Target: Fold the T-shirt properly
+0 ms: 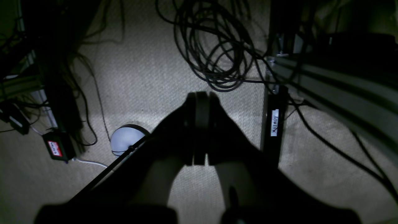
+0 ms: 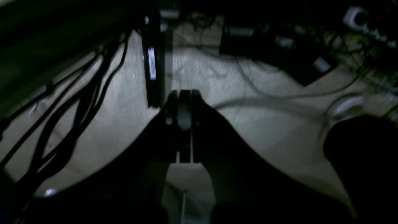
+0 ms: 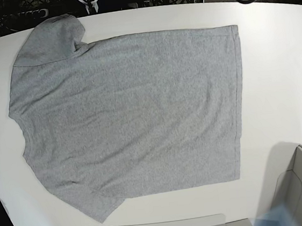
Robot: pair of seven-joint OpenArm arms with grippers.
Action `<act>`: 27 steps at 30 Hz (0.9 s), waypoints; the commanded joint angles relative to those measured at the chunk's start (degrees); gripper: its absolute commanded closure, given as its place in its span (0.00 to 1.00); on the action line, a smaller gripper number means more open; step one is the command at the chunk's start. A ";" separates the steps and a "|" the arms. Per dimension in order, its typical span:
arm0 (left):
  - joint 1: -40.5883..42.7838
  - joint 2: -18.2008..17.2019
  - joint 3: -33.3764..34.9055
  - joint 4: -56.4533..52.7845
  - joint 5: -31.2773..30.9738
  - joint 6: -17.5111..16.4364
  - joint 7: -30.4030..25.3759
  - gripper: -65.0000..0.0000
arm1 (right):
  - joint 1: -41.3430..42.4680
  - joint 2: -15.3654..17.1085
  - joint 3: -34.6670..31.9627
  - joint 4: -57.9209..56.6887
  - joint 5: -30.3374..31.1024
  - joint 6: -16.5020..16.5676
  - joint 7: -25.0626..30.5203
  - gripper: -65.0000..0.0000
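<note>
Fabric covers most of the white table [image 3: 274, 51] in the base view: the heather-grey short-sleeved cotton T-shirt [image 3: 135, 114] lies spread flat with its plain side up, no lettering showing. Its straight hem runs down the right of that view, and its neck end points to the left. One sleeve reaches toward the far left corner of the table, the other toward the near edge. Light creases cross the cloth, but no part is folded over. Neither arm appears above the table in this view.

Both wrist cameras look down at a pale carpeted floor [image 1: 149, 71] in dim light. The left gripper [image 1: 200, 96] hangs above the carpet with its fingers pressed together and nothing between them. A tangle of black cables [image 1: 214, 46] lies beyond it, a small white dome-shaped object [image 1: 124, 140] sits to its left, and a dark upright bar with a white label [image 1: 274, 123] stands to its right. The right gripper [image 2: 184, 95] likewise has its fingers pressed together on nothing, with black cables [image 2: 71, 118] trailing across the floor at its left.
</note>
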 commanded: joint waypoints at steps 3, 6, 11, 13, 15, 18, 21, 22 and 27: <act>2.15 -0.61 -0.04 2.26 0.04 0.03 0.37 1.00 | -1.69 1.58 -0.21 -0.24 -0.08 -0.16 -0.45 1.00; 2.94 -0.79 0.22 3.75 0.04 0.03 0.37 0.99 | -2.65 2.11 -0.21 1.43 -0.08 -0.08 -0.27 1.00; 3.11 -1.75 0.49 3.49 0.04 -3.04 0.37 0.99 | -5.12 1.94 -0.21 6.18 -0.08 0.01 -0.54 1.00; 3.20 -1.84 0.05 3.49 0.04 -8.32 0.37 0.99 | -5.29 1.76 -0.21 6.18 -0.08 0.01 -0.54 1.00; 3.82 -2.81 0.05 3.66 0.04 -13.07 -0.16 0.99 | -5.29 1.76 -0.21 6.18 -0.08 0.01 -0.54 1.00; 4.52 -4.04 -0.04 3.84 0.04 -15.09 -0.86 0.99 | -5.38 1.67 -0.21 6.18 -0.08 0.10 -0.54 1.00; 4.52 -4.30 -0.04 3.84 0.04 -15.09 -0.69 0.99 | -5.47 1.85 -0.30 6.18 -0.08 0.10 -0.54 1.00; 4.52 -4.48 -0.04 3.84 0.04 -15.09 -0.69 1.00 | -5.73 1.85 -0.30 6.27 -0.08 0.10 -0.54 1.00; 5.75 -6.50 -0.65 4.02 0.04 -14.82 -0.69 1.00 | -6.96 2.11 -0.30 6.44 -0.08 0.10 -0.54 1.00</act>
